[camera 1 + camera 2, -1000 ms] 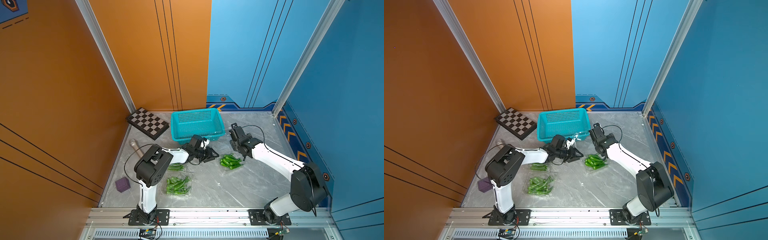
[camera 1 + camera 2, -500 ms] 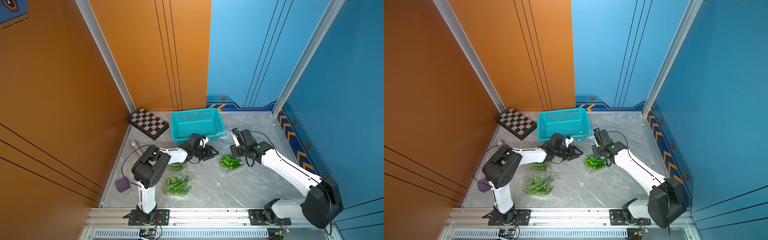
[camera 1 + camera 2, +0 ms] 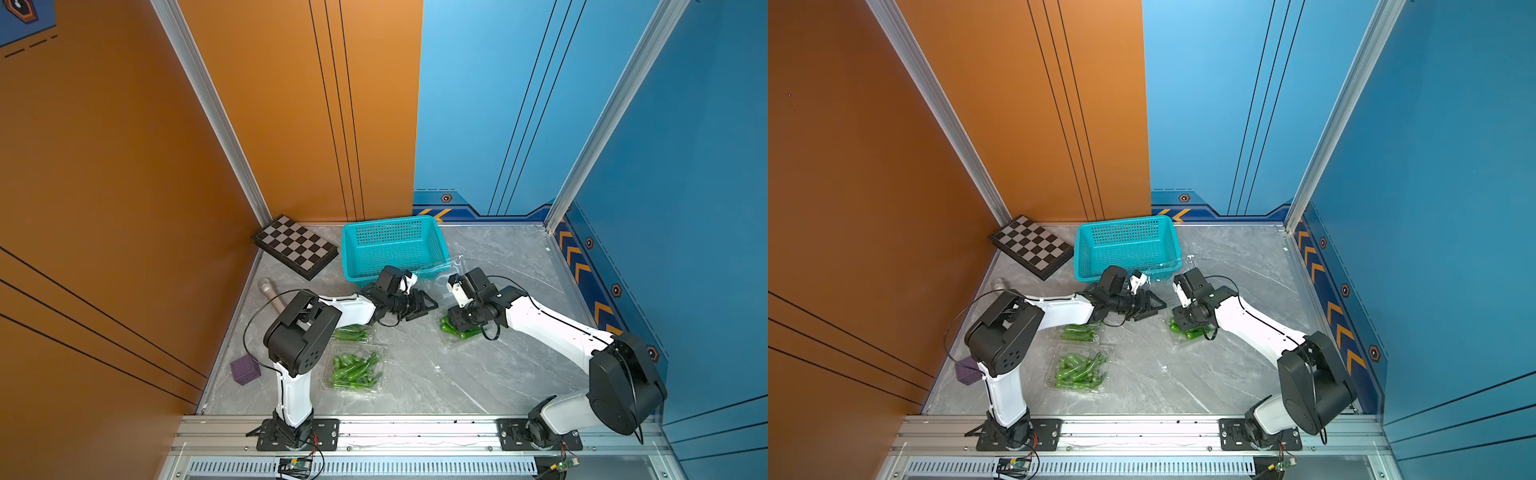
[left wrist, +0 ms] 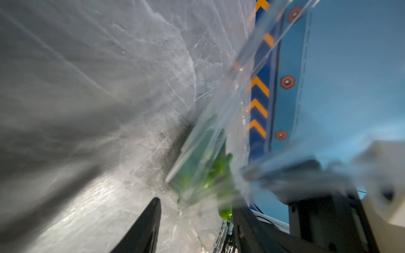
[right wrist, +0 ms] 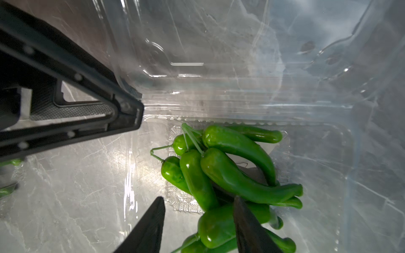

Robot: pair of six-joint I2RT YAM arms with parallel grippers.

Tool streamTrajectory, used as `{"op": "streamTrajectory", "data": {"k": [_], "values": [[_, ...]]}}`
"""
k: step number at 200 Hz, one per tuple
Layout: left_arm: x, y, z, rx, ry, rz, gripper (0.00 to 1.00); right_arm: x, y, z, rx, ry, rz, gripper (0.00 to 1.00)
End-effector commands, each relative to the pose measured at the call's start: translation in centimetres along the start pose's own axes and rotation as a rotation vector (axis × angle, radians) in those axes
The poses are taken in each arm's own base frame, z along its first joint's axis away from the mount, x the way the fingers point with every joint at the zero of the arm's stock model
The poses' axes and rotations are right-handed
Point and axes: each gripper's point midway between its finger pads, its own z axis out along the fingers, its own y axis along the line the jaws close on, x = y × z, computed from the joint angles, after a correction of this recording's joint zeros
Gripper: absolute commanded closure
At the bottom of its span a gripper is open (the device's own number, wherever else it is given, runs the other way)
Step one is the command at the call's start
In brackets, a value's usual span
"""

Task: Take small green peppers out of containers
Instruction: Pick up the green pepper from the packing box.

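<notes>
Read the grey table (image 3: 507, 266) as a dial, with the back wall at twelve. The teal basket (image 3: 395, 243) sits at twelve, and no produce shows in it. The small green peppers (image 3: 353, 370) are all boxed. One shut container (image 3: 376, 388) lies at eight and another shut container (image 3: 365, 338) at nine, both beside the left arm. The third container (image 5: 328, 135) stands open just off centre toward three, its lid (image 5: 197, 43) raised on the basket side.

Both arms meet at that open box. The left gripper (image 3: 422, 301) reaches in from nine, jaws spread and pinching nothing. One finger seems to lean on the lid and hold it back, though that wrist view is too blurred to be sure. The right gripper (image 5: 198, 219) reaches in from three, jaws part-spread over the heap of peppers (image 5: 230, 166). One pepper lies between them, not squeezed.

This looks like the first pick from the first box. The next move calls for closing on a pepper's body rather than its stem. The lift should go straight up, so the light tray is not dragged and the glossy skin does not slip.
</notes>
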Motion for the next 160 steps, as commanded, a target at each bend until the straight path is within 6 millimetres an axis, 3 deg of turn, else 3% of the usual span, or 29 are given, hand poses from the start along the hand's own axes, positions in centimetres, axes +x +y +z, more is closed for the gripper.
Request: {"op": "streamTrajectory", "data": {"k": [1, 32, 86, 160], "values": [[0.5, 1.4, -1.3, -0.061, -0.006, 0.011, 0.43, 0.2, -0.2, 0.7, 0.009, 0.004, 0.007, 0.47], [1.1, 1.9, -2.8, -0.128, -0.009, 0.044, 0.43, 0.0, -1.0, 1.2, 0.031, 0.010, 0.013, 0.47], [0.6, 0.9, -5.9, -0.194, -0.053, 0.108, 0.42, -0.9, -2.3, 1.9, 0.069, 0.004, 0.036, 0.51], [0.2, 0.5, -7.1, -0.197, -0.077, 0.119, 0.42, -1.8, -2.6, 3.4, 0.063, 0.017, 0.024, 0.54]]}}
